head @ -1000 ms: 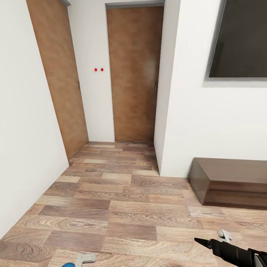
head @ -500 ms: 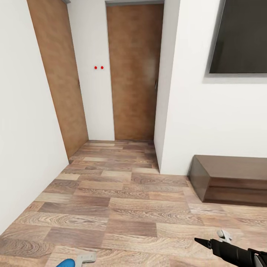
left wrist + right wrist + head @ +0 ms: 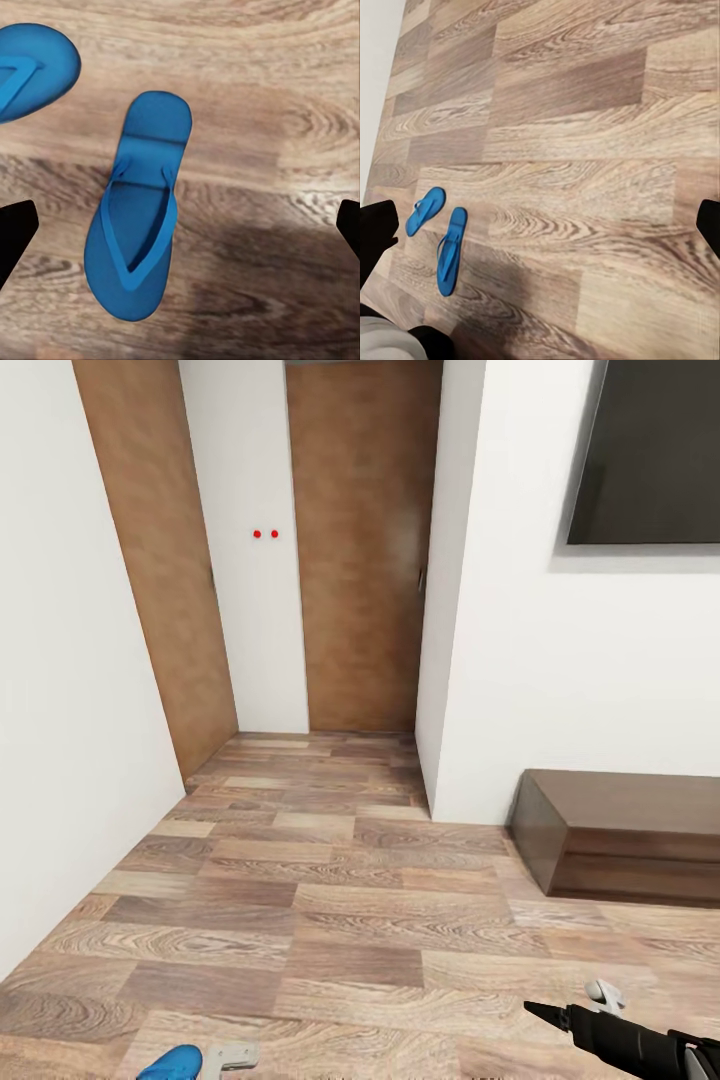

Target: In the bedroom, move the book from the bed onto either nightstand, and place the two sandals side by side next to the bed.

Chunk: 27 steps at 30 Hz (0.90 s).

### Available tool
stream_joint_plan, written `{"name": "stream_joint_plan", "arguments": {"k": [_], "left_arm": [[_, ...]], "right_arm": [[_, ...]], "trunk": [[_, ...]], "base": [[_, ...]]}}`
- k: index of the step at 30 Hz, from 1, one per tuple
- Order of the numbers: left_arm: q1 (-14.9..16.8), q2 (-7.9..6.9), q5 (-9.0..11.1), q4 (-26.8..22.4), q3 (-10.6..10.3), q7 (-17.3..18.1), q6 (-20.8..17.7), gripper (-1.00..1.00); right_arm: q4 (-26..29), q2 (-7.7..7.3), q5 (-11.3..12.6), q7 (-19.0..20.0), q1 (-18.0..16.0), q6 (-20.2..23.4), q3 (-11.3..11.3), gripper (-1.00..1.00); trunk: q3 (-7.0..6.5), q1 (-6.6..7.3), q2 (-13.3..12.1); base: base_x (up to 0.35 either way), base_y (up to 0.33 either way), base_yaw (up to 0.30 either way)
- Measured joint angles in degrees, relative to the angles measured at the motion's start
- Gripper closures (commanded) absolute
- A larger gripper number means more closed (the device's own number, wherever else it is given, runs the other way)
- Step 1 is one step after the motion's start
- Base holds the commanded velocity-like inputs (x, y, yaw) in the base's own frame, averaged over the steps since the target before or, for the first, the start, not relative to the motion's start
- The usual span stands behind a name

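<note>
Left fingers above the sandal on the floor

My left fingers (image 3: 180, 225) are wide open, holding nothing; the sandal (image 3: 138, 214) lies between them, long axis from 12 to 6. The second sandal (image 3: 30, 67) is at 10. My right fingers (image 3: 540, 225), also wide, are farther.

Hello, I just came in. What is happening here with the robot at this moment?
The robot stands on the wood floor facing two brown doors. Its left gripper hangs open above one blue sandal lying flat on the floor; the second sandal lies close beside it, not touching. The right gripper is open and holds nothing.
</note>
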<state>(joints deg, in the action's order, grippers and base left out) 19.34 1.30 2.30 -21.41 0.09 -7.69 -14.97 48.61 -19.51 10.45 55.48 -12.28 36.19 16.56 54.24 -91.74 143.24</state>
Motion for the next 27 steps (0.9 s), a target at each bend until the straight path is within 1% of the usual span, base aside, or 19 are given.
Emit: {"name": "stream_joint_plan", "arguments": {"k": [22,27], "left_arm": [[0.0,0.0,0.0,0.0,0.0,0.0,0.1,-1.0],[0.0,0.06,0.0,-0.9,0.0,0.0,0.3,-1.0]], "right_arm": [[0.0,0.0,0.0,0.0,0.0,0.0,0.0,-1.0],[0.0,0.0,0.0,0.0,0.0,0.0,0.0,-1.0]], "trunk": [[4.88,-0.57,0.3],[5.99,-0.7,0.4]], "base": [[0.0,0.0,0.0],[0.0,0.0,0.0]]}}
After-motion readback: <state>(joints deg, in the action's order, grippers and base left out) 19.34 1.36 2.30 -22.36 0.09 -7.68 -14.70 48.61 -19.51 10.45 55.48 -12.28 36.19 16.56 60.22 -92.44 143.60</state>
